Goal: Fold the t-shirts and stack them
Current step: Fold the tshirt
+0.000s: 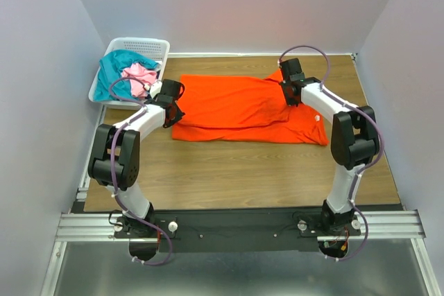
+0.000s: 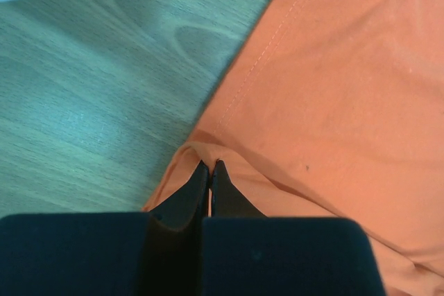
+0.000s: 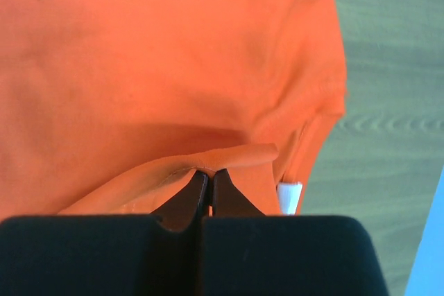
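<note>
Orange shirt [image 1: 243, 109] lies spread mid-table [image 1: 229, 171], long axis 9 to 3 o'clock. Left gripper [image 2: 210, 166] is clenched on the hem at the shirt's 9 o'clock end. Right gripper [image 3: 210, 172] is clenched on a raised pleat near the 2 o'clock corner. Teal shirt [image 1: 114, 67] and pink shirt [image 1: 141, 74] sit in the basket [image 1: 149, 45] at 10 o'clock.

We read this as a 2-handed fold. To do it well:
- Lift both pinches together, same height.
- Hold the span taut and carry it toward 12 o'clock.
- Line up the edges before we let go.

Risk: the left grip looks shallow, so the hem may slip.
</note>
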### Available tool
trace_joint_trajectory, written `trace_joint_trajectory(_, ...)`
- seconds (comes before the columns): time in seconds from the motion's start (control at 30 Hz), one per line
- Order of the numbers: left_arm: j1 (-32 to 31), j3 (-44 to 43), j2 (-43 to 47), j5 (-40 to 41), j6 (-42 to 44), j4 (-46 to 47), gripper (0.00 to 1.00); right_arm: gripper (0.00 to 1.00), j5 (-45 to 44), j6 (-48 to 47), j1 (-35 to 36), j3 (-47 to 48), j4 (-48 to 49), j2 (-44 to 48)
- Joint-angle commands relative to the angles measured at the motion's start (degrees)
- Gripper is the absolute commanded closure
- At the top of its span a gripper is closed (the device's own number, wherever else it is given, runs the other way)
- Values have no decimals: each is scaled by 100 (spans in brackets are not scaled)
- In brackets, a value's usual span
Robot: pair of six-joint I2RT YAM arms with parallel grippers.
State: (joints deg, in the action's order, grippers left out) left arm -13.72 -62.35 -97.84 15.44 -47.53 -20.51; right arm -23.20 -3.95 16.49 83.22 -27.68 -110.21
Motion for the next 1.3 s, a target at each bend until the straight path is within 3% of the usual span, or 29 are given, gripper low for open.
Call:
trace_joint_trajectory(0.0, 88, -129, -42, 231, 60, 48, 99, 96, 342, -783, -14, 256, 246, -290)
trace_joint_trajectory(0.03, 97, -137, -33, 266, 42, 13, 99, 94, 351, -792, -14, 300, 254, -316)
trace_joint_trajectory(0.07, 97, -155, -16, 292, 33, -49, 89, 77, 343, -722, -14, 344, 255, -421)
trace_joint_trajectory(0.1, 97, -207, -7, 319, 33, -84, 81, 68, 256, -643, -14, 414, 255, -457)
trace_joint_trajectory(0.13, 97, -234, 19, 406, 24, -163, 64, 51, 202, -564, -14, 536, 255, -475)
trace_joint_trajectory(0.17, 97, -260, 37, 442, 33, -207, 48, 45, 150, -459, -14, 598, 255, -501)
trace_joint_trajectory(0.2, 97, -304, 133, 494, 33, -242, 19, 41, -25, -101, -23, 686, 246, -484)
trace_joint_trajectory(0.23, 97, -304, 186, 504, 33, -260, 4, 36, -114, 155, -6, 687, 254, -440)
trace_joint_trajectory(0.27, 97, -304, 335, 478, 50, -269, 2, 24, -167, 375, -14, 635, 255, -379)
trace_joint_trajectory(0.43, -26, -129, 801, 381, 86, -147, 2, 0, 323, 1896, -23, -234, 333, 614)
trace_joint_trajectory(0.67, -500, 38, 829, -94, 297, 162, 2, 0, 2448, 2732, -23, -1553, 509, 1265)
trace_joint_trajectory(1.0, -720, 74, 407, -226, 384, 320, 2, 0, 2742, 2847, -23, -1845, 887, 844)
trace_joint_trajectory(1.27, -677, -111, -50, -112, 446, 285, 2, 0, 2681, 2846, -23, -1266, 1195, 247)
